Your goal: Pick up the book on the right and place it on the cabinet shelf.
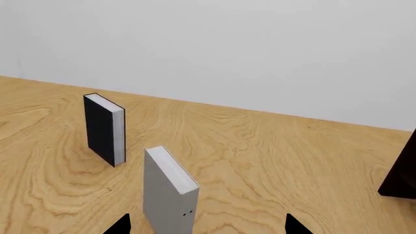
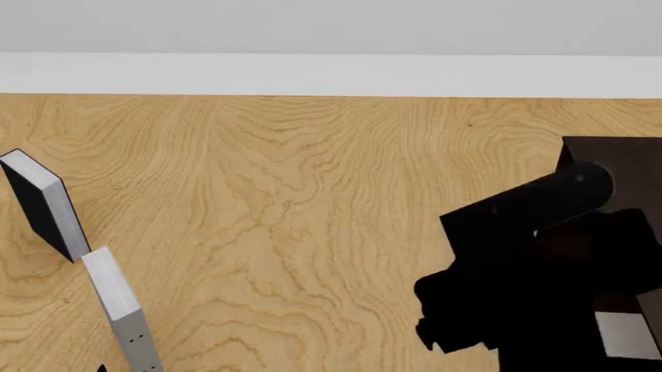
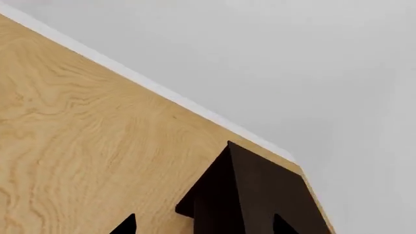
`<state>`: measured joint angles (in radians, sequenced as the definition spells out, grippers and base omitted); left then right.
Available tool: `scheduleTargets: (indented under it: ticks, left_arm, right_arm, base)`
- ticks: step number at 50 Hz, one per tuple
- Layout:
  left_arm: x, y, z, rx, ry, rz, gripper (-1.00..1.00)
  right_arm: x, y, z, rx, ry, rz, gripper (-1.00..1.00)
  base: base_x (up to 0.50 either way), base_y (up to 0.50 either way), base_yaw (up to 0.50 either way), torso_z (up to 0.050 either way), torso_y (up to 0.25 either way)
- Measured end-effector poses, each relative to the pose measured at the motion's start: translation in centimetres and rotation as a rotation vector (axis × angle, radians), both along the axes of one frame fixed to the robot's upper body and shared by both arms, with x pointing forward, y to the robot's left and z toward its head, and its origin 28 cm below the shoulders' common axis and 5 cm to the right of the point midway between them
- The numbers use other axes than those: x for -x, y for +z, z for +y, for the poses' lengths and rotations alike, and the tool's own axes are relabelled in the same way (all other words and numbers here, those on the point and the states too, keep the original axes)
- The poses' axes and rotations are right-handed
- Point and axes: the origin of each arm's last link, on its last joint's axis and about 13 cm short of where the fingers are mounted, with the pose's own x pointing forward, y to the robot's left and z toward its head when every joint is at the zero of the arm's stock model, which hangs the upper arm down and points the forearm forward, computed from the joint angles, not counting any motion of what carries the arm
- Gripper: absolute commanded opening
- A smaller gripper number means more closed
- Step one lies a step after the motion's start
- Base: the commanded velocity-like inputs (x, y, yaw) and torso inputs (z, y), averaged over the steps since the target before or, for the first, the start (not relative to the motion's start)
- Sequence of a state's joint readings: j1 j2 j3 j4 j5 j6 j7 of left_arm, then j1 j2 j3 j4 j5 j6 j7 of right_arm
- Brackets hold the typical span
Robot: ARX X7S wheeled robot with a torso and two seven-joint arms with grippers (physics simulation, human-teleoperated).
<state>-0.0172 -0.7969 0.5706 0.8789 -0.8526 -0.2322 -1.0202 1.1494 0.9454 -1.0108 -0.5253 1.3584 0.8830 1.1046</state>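
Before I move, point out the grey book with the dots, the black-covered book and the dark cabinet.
grey book (image 1: 161, 200), left wrist view, on its grey cover.
black-covered book (image 1: 99, 127), left wrist view, on its black cover.
cabinet (image 3: 260, 195), right wrist view, on its dark top face.

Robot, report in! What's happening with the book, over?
Left gripper open, empty. Right gripper open, by the cabinet. Grey book upright on table, not grabbed. Black book stands beyond it, apart.
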Motion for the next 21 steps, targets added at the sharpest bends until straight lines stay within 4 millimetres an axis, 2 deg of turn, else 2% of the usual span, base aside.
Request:
scheduleTargets:
  ticks: [12, 21]
  left_arm:
    - [-0.1, 0.0, 0.0, 0.002, -0.001, 0.0, 1.0]
    - [-0.1, 0.0, 0.0, 0.002, -0.003, 0.001, 1.0]
  right_arm:
    - [4.1, 2.2, -2.4, -0.096, 0.017, -0.17, 1.0]
    - [6.6, 3.0, -3.5, -0.233, 0.052, -0.283, 1.0]
  base:
    - [0.0, 0.0, 0.0, 0.0, 0.0]
    - [0.0, 0.0, 0.0, 0.0, 0.0]
